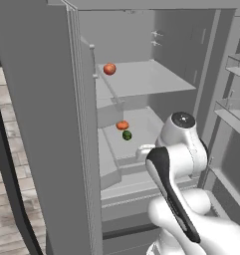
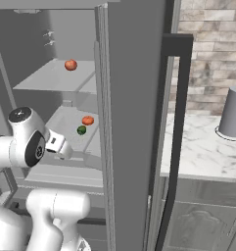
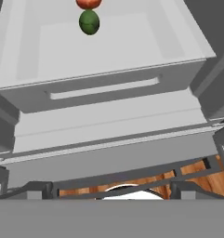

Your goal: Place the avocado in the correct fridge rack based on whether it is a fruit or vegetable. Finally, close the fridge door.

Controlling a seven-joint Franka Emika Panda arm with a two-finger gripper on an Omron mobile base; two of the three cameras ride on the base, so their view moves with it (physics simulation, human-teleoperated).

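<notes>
The avocado [image 1: 127,135] [image 2: 81,130] [image 3: 89,22] is a small dark green oval. It lies on the fridge rack [image 1: 144,122] [image 2: 64,122] [image 3: 132,42], right beside an orange-red fruit [image 1: 122,125] [image 2: 87,120] [image 3: 88,3]. The rack's shallow drawer front with a slot handle [image 3: 104,88] faces me. My gripper [image 1: 143,151] [image 2: 65,151] hangs open and empty outside the fridge, in front of and below the rack, well apart from the avocado.
A second orange-red fruit [image 1: 109,68] [image 2: 70,64] rests on the upper shelf. Both fridge doors stand open: one [image 1: 42,124] on the left and one with shelves [image 1: 231,109] on the right. A grey paper-towel cylinder [image 2: 233,112] stands on the marble counter [image 2: 202,147].
</notes>
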